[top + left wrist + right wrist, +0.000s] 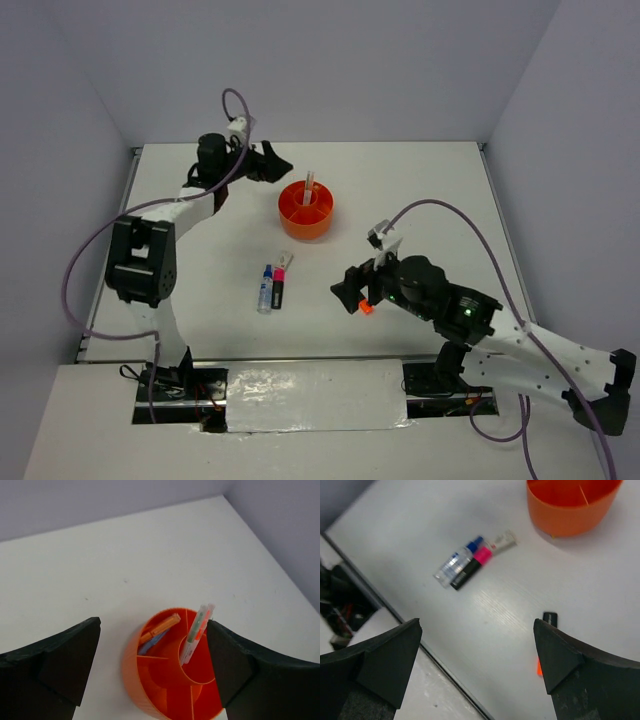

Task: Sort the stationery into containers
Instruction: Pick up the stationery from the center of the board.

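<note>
Pale grey walls (350, 60) close in the scene on three sides, meeting behind a white table (450, 190) whose top is matt and faintly grained in the right wrist view. A glossy strip (310, 395) runs along its near edge between the two arm bases. The left arm (150, 250) reaches to the far left part of the table, trailing a purple cable (75, 270). Its left gripper (272, 162) hangs just beside the orange organiser (306, 210), its fingers (60, 665) spread wide with nothing between them. The right arm (480, 320) stretches in from the near right, and the right gripper (347, 292) hovers above the table with its fingers (375, 660) also far apart, gripping nothing. The organiser stands near the middle of the far half of the table. Two thin pens (196, 632) lean in its central tube, and a short orange piece (162, 625) and a light-blue piece (150, 644) lie together in one ring compartment. Well apart from it, toward the near edge, a clear blue-capped bottle (456, 564) and a pink-black highlighter (472, 566) lie side by side, touching. A pale short piece (502, 541) lies at the highlighter's pink end. An orange-black highlighter (549, 618) lies on the table beneath the right gripper, partly hidden by one finger.
</note>
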`<state>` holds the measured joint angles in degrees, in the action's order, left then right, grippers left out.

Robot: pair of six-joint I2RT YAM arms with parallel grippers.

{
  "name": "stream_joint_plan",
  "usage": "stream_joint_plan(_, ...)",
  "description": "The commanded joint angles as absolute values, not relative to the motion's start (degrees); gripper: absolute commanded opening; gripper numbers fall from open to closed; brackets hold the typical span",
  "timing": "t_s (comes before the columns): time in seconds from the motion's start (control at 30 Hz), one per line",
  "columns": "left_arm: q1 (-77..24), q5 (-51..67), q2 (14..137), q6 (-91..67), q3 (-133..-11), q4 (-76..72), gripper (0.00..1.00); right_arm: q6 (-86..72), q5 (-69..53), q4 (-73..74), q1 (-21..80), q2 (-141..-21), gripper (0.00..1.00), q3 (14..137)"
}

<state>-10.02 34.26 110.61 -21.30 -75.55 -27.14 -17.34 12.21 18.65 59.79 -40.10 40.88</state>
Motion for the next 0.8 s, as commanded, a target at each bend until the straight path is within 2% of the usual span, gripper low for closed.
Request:
stream_joint_plan(0.0,-8.0,22.62,98.11,-25.23,-77.6,-18.8,0.99,-18.98,14.25,21.62,53.13,-49.18,1.0,41.84)
stream_joint_plan(0.03,-8.0,14.93,93.65,-25.49,-77.96,-14.28,0.99,-19.07,9.71,21.88,50.82,-51.22,1.0,41.92)
stream_joint_plan(0.1,-7.91,7.42,89.14,-26.62,-78.48,-4.88,0.99,-18.46,5.99,21.88,46.17,-56.56,1.0,41.66)
stream_joint_plan(0.13,-7.91,0.07,84.94,-29.07,-79.18,5.17,0.99,-17.67,4.76,22.32,45.62,-58.52,1.0,42.1)
stream_joint_plan(0.23,-7.65,-11.39,77.45,-35.76,-79.63,23.65,0.99,-16.35,5.97,24.43,45.0,-66.07,1.0,44.11)
stream_joint_plan(0.3,-6.77,-17.21,71.15,-38.83,-77.36,28.72,0.99,-15.12,7.73,24.87,44.65,-71.42,0.99,44.73)
stream_joint_plan(0.43,-3.52,-8.46,60.75,-34.29,-68.57,30.59,0.99,-12.58,4.06,24.0,41.93,-78.03,0.93,45.0)
stream_joint_plan(0.57,-3.52,-4.66,52.31,-26.56,-63.12,29.97,0.99,-11.87,2.56,24.26,41.31,-82.68,0.75,45.0)
stream_joint_plan(0.7,-3.52,-4.66,47.73,-22.94,-58.45,30.15,0.99,-11.87,0.26,24.52,41.4,-86.83,0.52,45.26)
stream_joint_plan(0.77,-3.52,-3.7,47.72,-22.76,-57.66,30.23,0.99,-11.95,0.61,24.87,41.57,-87.8,0.49,45.61)
